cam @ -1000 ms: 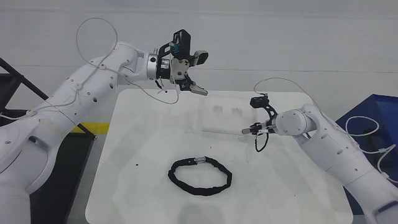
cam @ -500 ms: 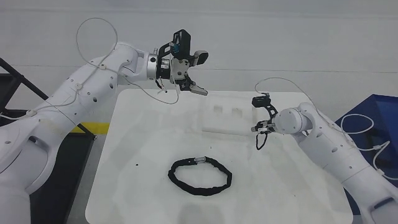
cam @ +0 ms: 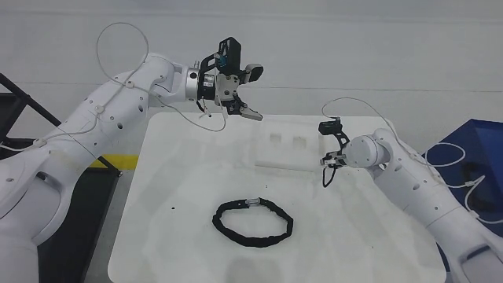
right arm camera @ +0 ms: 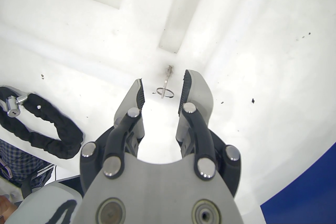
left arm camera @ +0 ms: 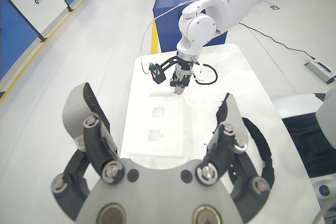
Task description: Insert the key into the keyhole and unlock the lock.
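A small metal key (right arm camera: pixel 167 76) on a wire ring lies on the white foam tray (right arm camera: pixel 136 33), between the fingertips of my open right gripper (right arm camera: pixel 163 78). That gripper (cam: pixel 324 161) hangs at the tray's right end (cam: pixel 283 153). The lock is a black fabric-covered chain loop (cam: pixel 253 223) with a silver cylinder (cam: pixel 251 201), lying on the table nearer the front; its keyhole end (right arm camera: pixel 13 106) faces the right wrist camera. My left gripper (cam: pixel 245 104) is held open and empty above the table's far left edge, well away from the lock.
The foam tray (left arm camera: pixel 157 128) has several rectangular recesses. The white table (cam: pixel 361 236) has rounded corners. A blue cabinet (cam: pixel 471 145) stands right of the table, and a dark frame (cam: pixel 23 98) stands to the left.
My right gripper has drawn slightly to the right and tipped its fingers down over the tray's end. The left arm and the lock have not moved.
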Robot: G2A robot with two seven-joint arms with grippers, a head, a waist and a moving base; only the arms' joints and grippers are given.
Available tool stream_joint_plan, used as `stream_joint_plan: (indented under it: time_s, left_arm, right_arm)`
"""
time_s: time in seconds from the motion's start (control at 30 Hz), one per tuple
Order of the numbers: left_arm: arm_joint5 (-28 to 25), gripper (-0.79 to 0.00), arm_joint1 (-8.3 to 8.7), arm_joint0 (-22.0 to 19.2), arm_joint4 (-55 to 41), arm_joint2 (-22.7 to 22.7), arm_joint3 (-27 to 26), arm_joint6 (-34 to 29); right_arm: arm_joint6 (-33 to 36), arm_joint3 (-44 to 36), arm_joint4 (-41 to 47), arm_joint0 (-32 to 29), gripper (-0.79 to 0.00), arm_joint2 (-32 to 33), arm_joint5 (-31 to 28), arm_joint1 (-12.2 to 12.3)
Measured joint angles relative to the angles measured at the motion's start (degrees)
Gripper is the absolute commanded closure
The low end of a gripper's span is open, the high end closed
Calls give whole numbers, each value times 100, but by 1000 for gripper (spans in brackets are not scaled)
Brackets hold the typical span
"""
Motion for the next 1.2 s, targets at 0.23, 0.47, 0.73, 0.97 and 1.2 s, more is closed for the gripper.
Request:
stream_joint_plan:
  time_s: [0.23, 0.47, 0.73, 0.97, 1.2]
  left_arm:
    - [0, -785, 0, 0, 0, 0, 0, 0]
    - [0, -785, 0, 0, 0, 0, 0, 0]
    - [0, -785, 0, 0, 0, 0, 0, 0]
    - [0, -785, 0, 0, 0, 0, 0, 0]
    - [0, -785, 0, 0, 0, 0, 0, 0]
  right_arm:
    - [7, 209, -48, 31, -191, -8, -16, -86]
    - [-6, 378, -117, 87, -154, -44, -38, -188]
    - [-33, 584, -178, 149, 0, -66, 21, -308]
    - [26, 590, -245, 176, 0, 14, 75, -344]
    - [293, 291, -419, 164, 0, 216, 189, -282]
